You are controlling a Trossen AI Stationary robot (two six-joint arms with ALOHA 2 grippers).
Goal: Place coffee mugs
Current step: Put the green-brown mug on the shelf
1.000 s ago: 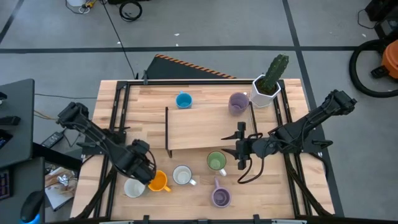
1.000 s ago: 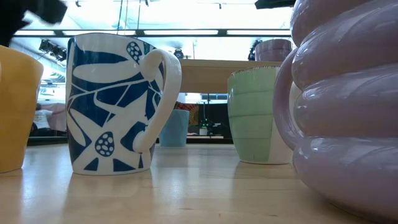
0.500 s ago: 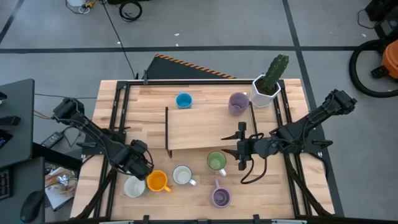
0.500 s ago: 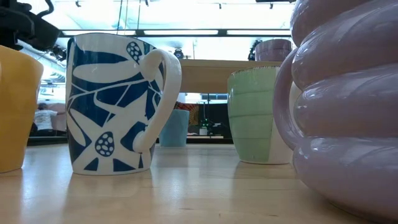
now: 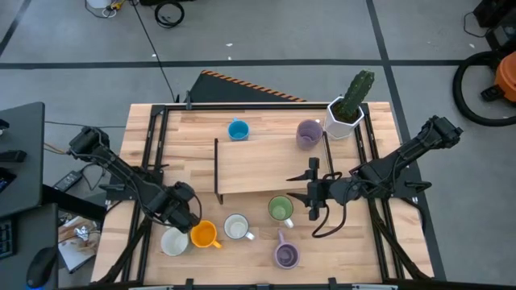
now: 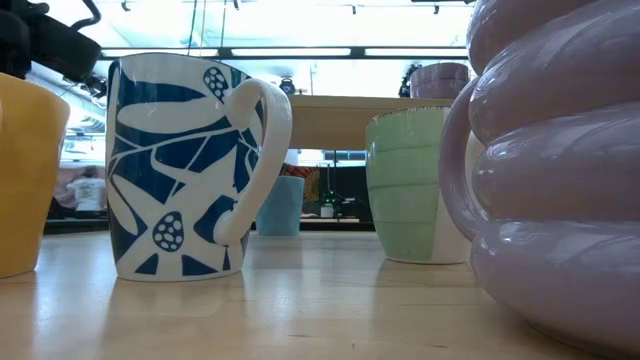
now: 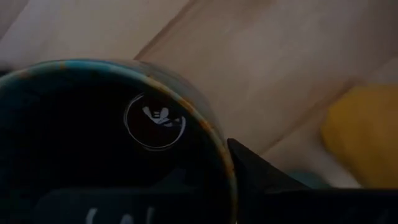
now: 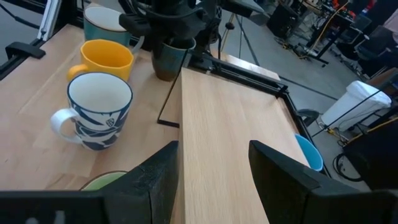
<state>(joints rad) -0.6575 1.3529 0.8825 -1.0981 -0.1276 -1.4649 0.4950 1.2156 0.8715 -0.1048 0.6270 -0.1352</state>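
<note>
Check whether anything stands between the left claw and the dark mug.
Nothing visible does. The left claw is down on the dark mug, gripping at its rim. The orange mug and a white mug stand close beside it, toward the table's front edge, not between claw and mug.

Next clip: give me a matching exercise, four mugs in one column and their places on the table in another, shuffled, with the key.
Things:
1. blue mug
2. green mug
3. orange mug
4. dark mug

Places:
A. in the left gripper
B. in front of the raised board, near the right gripper
C. behind the raised board
D. between two white mugs, front left

Pairs: 1-C, 2-B, 3-D, 4-A
</note>
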